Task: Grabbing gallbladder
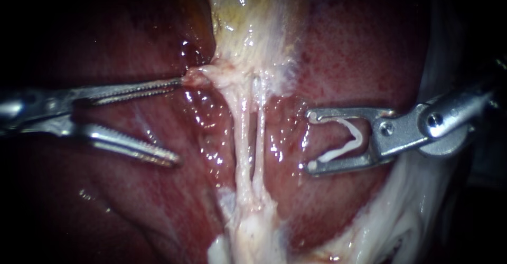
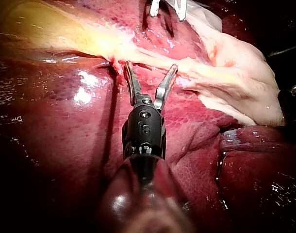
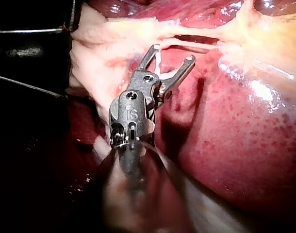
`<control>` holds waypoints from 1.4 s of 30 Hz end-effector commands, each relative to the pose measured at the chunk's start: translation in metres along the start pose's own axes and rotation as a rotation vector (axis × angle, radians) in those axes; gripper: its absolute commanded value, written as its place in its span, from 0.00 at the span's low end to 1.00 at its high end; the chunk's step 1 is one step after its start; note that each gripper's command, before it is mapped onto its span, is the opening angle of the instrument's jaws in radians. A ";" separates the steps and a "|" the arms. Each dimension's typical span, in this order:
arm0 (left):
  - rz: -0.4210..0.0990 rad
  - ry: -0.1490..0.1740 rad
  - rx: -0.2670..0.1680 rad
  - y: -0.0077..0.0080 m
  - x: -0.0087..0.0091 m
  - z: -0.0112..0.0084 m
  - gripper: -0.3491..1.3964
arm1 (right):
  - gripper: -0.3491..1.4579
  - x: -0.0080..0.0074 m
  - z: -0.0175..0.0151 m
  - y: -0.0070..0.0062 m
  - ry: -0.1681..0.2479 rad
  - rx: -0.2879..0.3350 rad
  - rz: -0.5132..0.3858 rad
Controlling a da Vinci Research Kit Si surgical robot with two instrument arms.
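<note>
Gallbladder (image 1: 248,21) is not yet grabbed: my left instrument (image 1: 178,121) has its hand wide open, one tip just touching the neck, and my right instrument (image 1: 311,141) holds a clip (image 1: 359,136).

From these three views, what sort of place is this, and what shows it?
Probably a surgical robot's working field, seen close up: glistening red liver, pale gallbladder, and two slender metal tools, the left instrument and the right instrument, which holds a white clip.
</note>
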 end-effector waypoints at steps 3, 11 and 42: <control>0.003 0.027 0.010 -0.0012 0.0010 0.0004 0.59 | 0.47 0.0000 0.0001 0.0000 -0.001 -0.001 0.000; 0.023 0.044 0.035 -0.0051 0.0008 0.0048 0.54 | 0.47 0.0000 0.0001 0.0000 -0.001 -0.001 0.000; 0.001 -0.023 0.051 -0.0074 -0.0035 0.0055 0.00 | 0.46 0.0000 0.0001 0.0000 -0.001 -0.001 0.000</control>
